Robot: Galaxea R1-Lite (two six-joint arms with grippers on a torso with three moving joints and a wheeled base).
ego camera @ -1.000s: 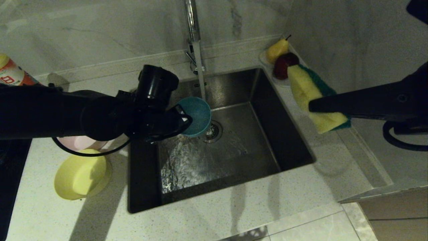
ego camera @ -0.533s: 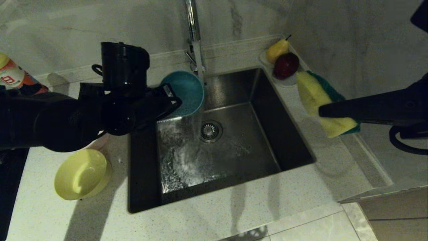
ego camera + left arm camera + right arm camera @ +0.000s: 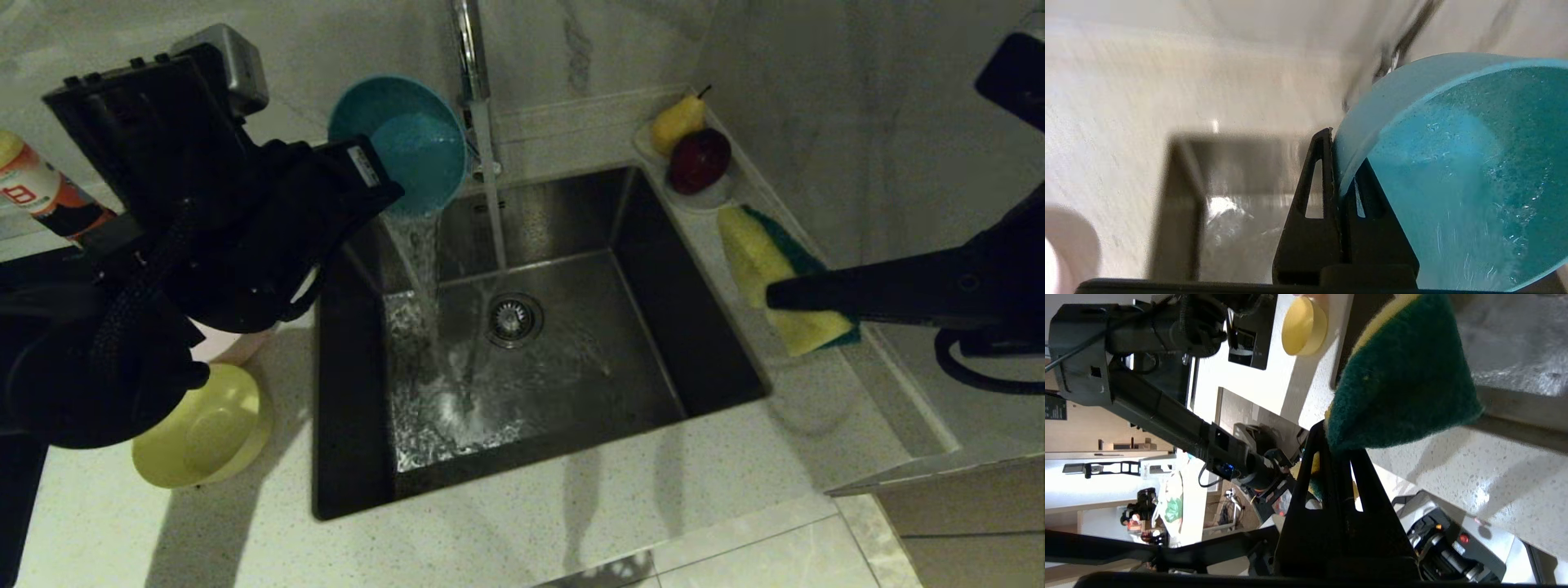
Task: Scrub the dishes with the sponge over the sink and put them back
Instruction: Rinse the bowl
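My left gripper (image 3: 371,184) is shut on the rim of the light blue bowl (image 3: 404,143), held high over the back left corner of the sink (image 3: 571,216). The bowl is tipped and water spills from it into the basin. In the left wrist view the fingers (image 3: 1316,175) pinch the bowl's (image 3: 1453,171) wall. My right gripper (image 3: 775,296) is shut on the sponge (image 3: 763,261) above the counter, right of the sink. Its green face (image 3: 1404,371) shows in the upper middle of the right wrist view. The yellow bowl (image 3: 204,429) lies on the left counter. The pink bowl (image 3: 229,343) is mostly hidden behind my left arm.
The tap (image 3: 469,57) runs a stream beside the drain strainer (image 3: 513,318). A saucer (image 3: 706,198) holding a pear and a red apple sits at the sink's back right corner. An orange-labelled bottle (image 3: 37,192) stands far left. A wall rises close on the right.
My left gripper has lifted the blue bowl up and back-left out of the tap stream and tipped it, so water pours out. The sponge has sunk slightly toward the right counter.
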